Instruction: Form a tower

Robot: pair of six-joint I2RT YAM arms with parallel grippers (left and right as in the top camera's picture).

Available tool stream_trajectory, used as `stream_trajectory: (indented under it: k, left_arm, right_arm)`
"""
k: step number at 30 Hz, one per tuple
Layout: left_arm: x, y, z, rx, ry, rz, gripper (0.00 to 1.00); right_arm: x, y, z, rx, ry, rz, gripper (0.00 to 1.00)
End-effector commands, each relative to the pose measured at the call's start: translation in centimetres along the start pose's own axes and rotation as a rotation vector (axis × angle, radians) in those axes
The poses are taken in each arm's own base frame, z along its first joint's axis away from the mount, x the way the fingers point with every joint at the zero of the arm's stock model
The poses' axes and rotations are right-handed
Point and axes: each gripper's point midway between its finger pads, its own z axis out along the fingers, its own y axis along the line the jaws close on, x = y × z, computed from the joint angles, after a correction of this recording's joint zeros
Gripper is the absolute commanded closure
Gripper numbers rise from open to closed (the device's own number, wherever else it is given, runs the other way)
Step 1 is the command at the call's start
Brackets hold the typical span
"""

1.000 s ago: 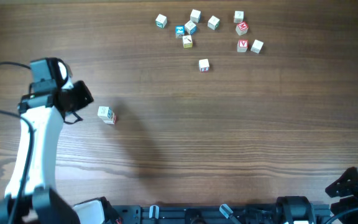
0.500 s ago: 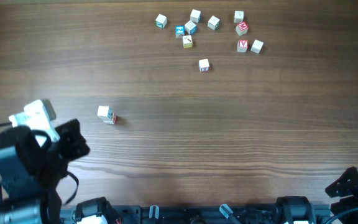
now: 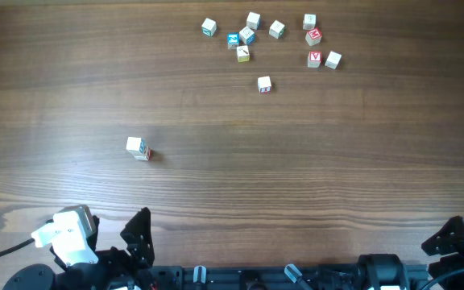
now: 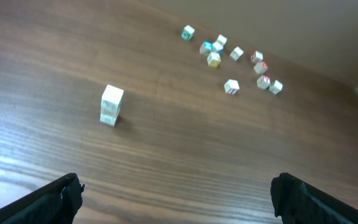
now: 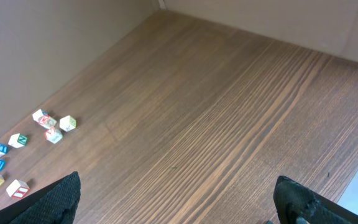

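The tower (image 3: 138, 148) is a short stack of whitish printed cubes, standing alone on the left half of the wooden table. In the left wrist view the tower (image 4: 111, 105) stands upright, far ahead and left of centre. My left gripper (image 4: 178, 200) is open and holds nothing. In the overhead view my left gripper (image 3: 138, 231) is drawn back to the front-left edge, well apart from the stack. My right gripper (image 5: 179, 202) is also open and empty. From overhead my right gripper (image 3: 451, 239) sits at the front-right corner.
Several loose cubes (image 3: 248, 36) lie scattered at the far edge, with one single cube (image 3: 264, 84) a little nearer. The same loose cubes (image 5: 48, 124) show at the left of the right wrist view. Dark fixtures (image 3: 296, 274) line the front edge.
My left arm has pulled back from beside the tower to the front-left edge, and its jaws now stand wide. The tower has stayed in place. The right arm has not moved.
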Motion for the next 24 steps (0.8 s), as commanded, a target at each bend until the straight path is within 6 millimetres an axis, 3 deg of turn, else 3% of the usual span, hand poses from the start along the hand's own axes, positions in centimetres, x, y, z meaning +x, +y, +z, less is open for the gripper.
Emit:
stream_trajectory:
  k: [1,3,6,9,12,18,24]
  left_arm:
    - [0.3,0.1,0.0,-0.006,0.01,0.017,0.0]
    - [0.3,1.4,-0.1,-0.083,0.007,0.008,0.0]
    - [-0.3,1.2,0.0,-0.073,-0.016,0.016,0.0]
    - [-3.2,-1.1,0.1,0.058,-0.133,0.092,0.0]
    - [-5.1,-3.2,2.0,0.209,-0.209,0.179,0.0]
    - [-4.2,-5.2,5.3,0.415,-0.386,0.299,0.0]
    - [-2.9,-3.3,9.3,0.396,-0.576,0.306,0.0]
  right_arm:
    - [-0.3,-0.3,-0.2,0.01,-0.019,0.013,0.0]
    - [-0.3,-0.3,-0.2,0.01,-0.019,0.013,0.0]
    - [-0.3,-0.3,-0.2,0.01,-0.019,0.013,0.01]
    - [-0.3,-0.3,-0.2,0.01,-0.019,0.013,0.0]
    - [-0.3,-0.3,-0.2,0.01,-0.019,0.013,0.0]
    - [-0.3,-0.3,-0.2,0.01,-0.019,0.013,0.0]
    - [-0.3,-0.3,-0.2,0.01,-0.019,0.013,0.0]
